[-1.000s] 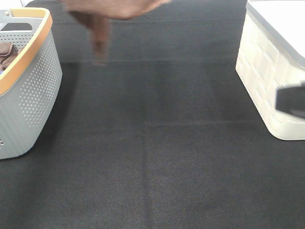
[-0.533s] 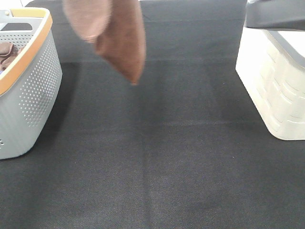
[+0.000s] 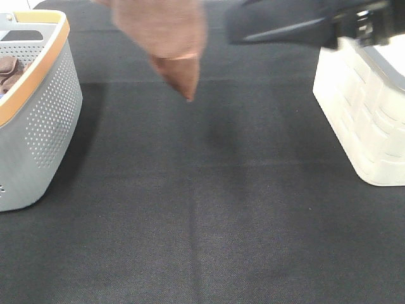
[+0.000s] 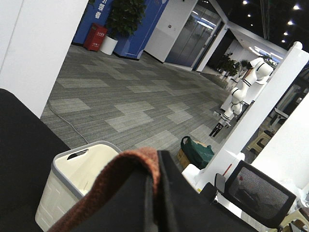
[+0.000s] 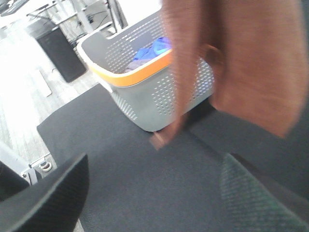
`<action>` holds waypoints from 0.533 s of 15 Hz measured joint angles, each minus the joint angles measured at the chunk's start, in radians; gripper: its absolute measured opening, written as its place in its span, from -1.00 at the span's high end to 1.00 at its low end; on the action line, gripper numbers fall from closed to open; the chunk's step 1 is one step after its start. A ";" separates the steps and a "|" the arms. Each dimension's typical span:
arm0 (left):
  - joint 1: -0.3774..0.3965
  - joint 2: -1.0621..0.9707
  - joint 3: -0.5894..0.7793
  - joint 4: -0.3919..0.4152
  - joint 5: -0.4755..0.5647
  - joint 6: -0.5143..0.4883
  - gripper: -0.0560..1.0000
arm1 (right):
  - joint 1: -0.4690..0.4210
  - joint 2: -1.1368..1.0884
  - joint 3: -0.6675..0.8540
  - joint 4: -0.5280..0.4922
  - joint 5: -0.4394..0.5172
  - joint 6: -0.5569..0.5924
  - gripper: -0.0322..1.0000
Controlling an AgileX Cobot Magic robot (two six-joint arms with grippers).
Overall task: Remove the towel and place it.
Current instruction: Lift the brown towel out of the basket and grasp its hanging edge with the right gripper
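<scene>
The reddish-brown towel [image 3: 166, 31] hangs in the air over the back middle of the black mat, its lower corner [image 3: 187, 90] pointing down. In the left wrist view my left gripper [image 4: 153, 193] is shut on the towel's hem [image 4: 126, 166]; in the high view this gripper is above the frame. My right arm [image 3: 297, 25] is a dark blur at the top right, reaching toward the towel. In the right wrist view the towel [image 5: 260, 58] hangs just ahead of my right gripper [image 5: 154, 193], whose fingers [image 5: 53, 198] stand wide apart and empty.
A grey perforated basket with an orange rim [image 3: 44, 107] stands at the left with a bunched brown cloth [image 3: 9, 69] inside; it also shows in the right wrist view [image 5: 145, 77]. A cream bin [image 3: 361, 114] stands at the right, also in the left wrist view [image 4: 82, 176].
The towel has swung in from the left and a little rightward. My right arm has swept from the right edge up and across toward the towel.
</scene>
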 joint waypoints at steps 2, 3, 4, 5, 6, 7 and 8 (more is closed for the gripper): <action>0.000 0.000 0.000 0.000 0.000 0.000 0.89 | 0.042 0.024 -0.001 -0.001 -0.091 -0.001 -0.47; 0.000 0.000 0.000 0.000 0.000 0.000 0.89 | 0.045 0.035 -0.003 -0.001 -0.128 -0.001 -0.47; 0.000 0.000 0.000 0.000 0.000 0.000 0.89 | 0.045 0.048 -0.003 -0.001 -0.159 -0.001 -0.47; 0.000 0.000 0.000 0.000 0.000 0.000 0.89 | 0.045 0.066 -0.003 -0.001 -0.178 -0.001 -0.47; 0.000 0.000 0.000 0.000 0.000 0.000 0.89 | 0.045 0.080 -0.003 -0.001 -0.179 -0.001 -0.47; 0.000 0.000 0.000 0.000 0.000 0.000 0.89 | 0.045 0.110 -0.009 0.018 -0.179 -0.001 -0.47; 0.000 0.000 0.000 -0.003 0.000 0.000 0.89 | 0.045 0.128 -0.012 0.041 -0.174 -0.002 -0.47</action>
